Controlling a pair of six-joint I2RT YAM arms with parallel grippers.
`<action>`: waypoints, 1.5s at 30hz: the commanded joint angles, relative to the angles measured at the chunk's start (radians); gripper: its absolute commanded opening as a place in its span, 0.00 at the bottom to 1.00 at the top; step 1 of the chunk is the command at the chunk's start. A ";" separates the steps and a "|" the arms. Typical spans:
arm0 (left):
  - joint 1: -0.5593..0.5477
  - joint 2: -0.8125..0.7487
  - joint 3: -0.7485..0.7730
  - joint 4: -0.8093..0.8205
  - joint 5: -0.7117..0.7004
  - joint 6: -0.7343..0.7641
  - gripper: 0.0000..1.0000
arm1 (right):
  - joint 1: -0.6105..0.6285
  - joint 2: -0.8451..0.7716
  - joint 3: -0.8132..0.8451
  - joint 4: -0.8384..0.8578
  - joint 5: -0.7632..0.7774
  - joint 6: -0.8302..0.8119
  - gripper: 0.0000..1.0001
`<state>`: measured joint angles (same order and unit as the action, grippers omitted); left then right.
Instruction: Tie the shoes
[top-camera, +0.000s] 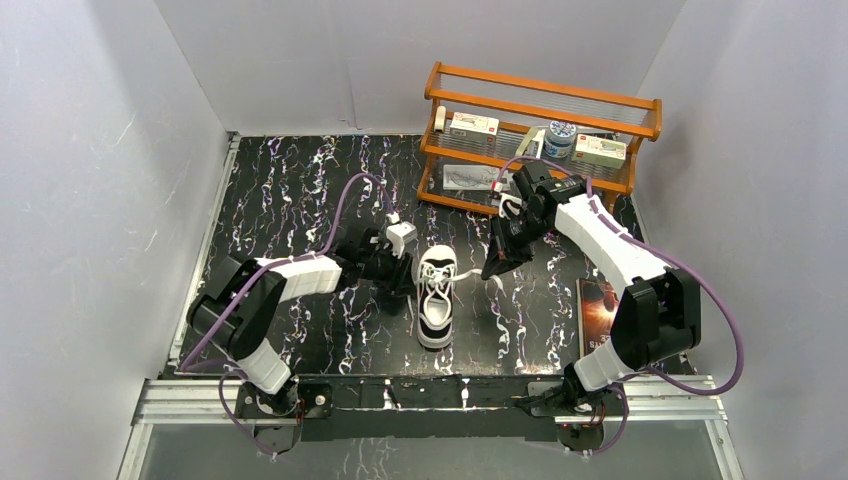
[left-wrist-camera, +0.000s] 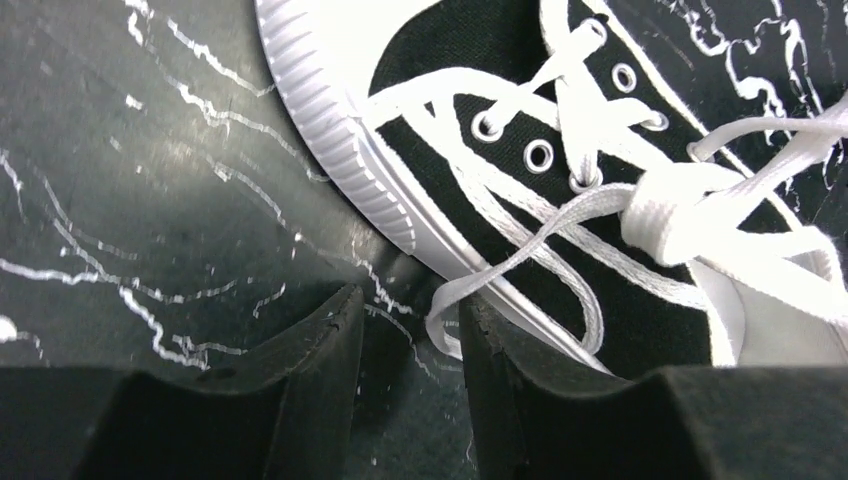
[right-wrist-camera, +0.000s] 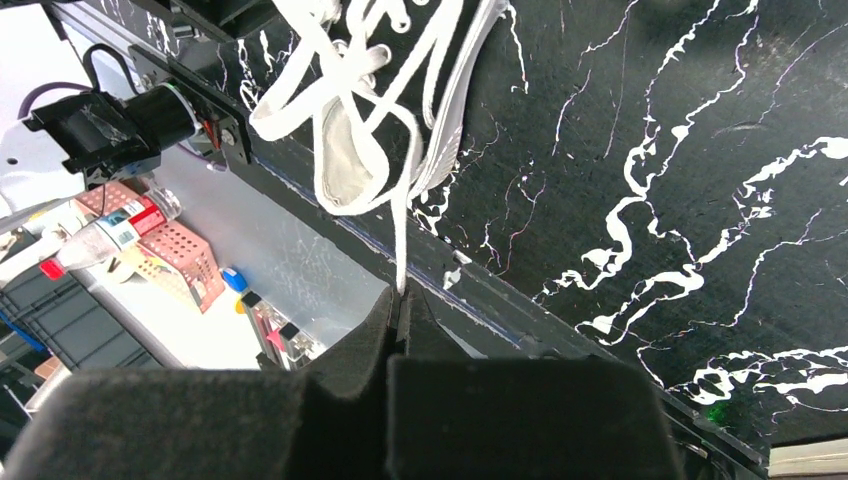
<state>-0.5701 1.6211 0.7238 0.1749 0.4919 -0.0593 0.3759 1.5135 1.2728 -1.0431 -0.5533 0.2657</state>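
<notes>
- Hovering left of the sneaker (top-camera: 436, 300), the left gripper (left-wrist-camera: 405, 310) stands part-open around a lace loop (left-wrist-camera: 450, 300), not pinching it
- Sneaker sits between them, toe far, knot loose
- Right gripper (right-wrist-camera: 400, 300) clamps the other lace (right-wrist-camera: 400, 235) taut; next, left should close, then pull outward

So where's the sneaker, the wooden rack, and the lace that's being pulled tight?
Sneaker (top-camera: 436, 300): overhead view, on its laced middle.
Wooden rack (top-camera: 540, 111): overhead view, on the front upper rail.
Taut lace (right-wrist-camera: 401, 250): right wrist view, on the straight vertical strand.
</notes>
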 joint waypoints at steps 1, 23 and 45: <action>-0.017 0.053 -0.010 0.080 0.023 0.021 0.38 | 0.002 -0.037 0.027 -0.029 -0.028 -0.018 0.00; -0.047 -0.576 0.191 -1.074 -0.723 -0.740 0.00 | -0.007 -0.100 -0.029 -0.108 0.368 0.017 0.00; 0.315 -0.363 0.248 -1.102 -0.714 -0.665 0.00 | -0.214 -0.064 -0.234 0.114 0.707 0.144 0.00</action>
<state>-0.3313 1.2224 0.9825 -0.9241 -0.2516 -0.7715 0.1967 1.4364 1.0786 -0.9817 0.0483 0.3672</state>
